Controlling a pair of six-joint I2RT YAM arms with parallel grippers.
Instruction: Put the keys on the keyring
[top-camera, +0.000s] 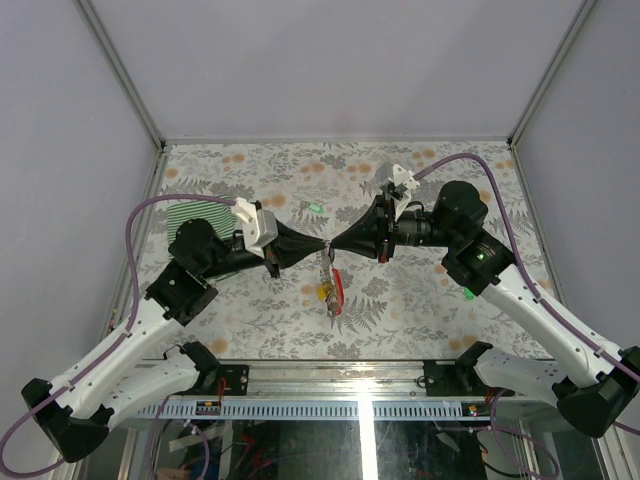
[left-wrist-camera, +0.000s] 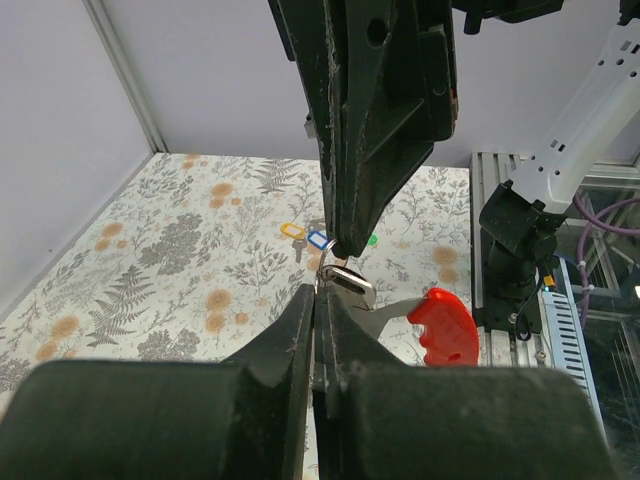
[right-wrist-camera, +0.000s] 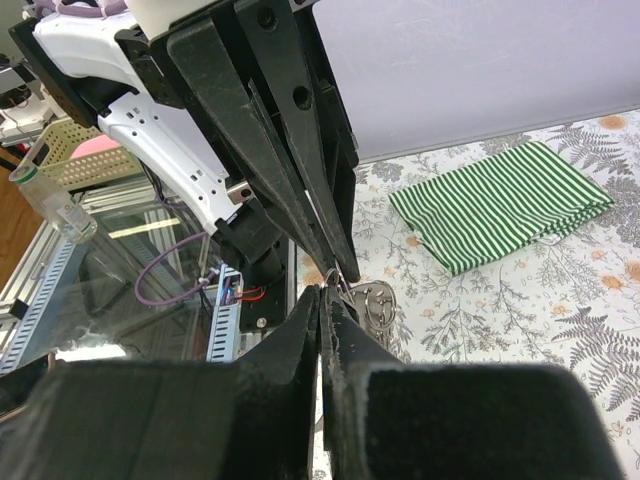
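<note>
Mid-table, nearest the arm bases: the keyring (top-camera: 336, 290), a small grey metal ring with a solid, wavy-edged bright red piece hanging from it, red end pointing toward the near edge. A yellowish speck (top-camera: 324, 292) sat beside the red piece, too small to identify.

Just beyond, the two black two-fingered tools met tip to tip.
- The left gripper (top-camera: 322, 244) had its jaws pressed fully together on the keyring's far end, with the red piece trailing free. Judged a steadying hold, to present the ring end to the other arm.
- The right gripper (top-camera: 333, 243) also had its jaws fully closed, tip touching the metal ring. Whether it pinched the ring, a key or nothing, could not tell.

Farther back, loose on the floral-print table (top-camera: 450, 310), lay small keys with plastic heads: a yellow one (left-wrist-camera: 292, 230), a blue one (left-wrist-camera: 320, 240) and a green one (left-wrist-camera: 372, 239). All were apart from the ring and not yet threaded.

Far left: a folded green-and-white striped cloth (top-camera: 195, 215), away from the work.
</note>
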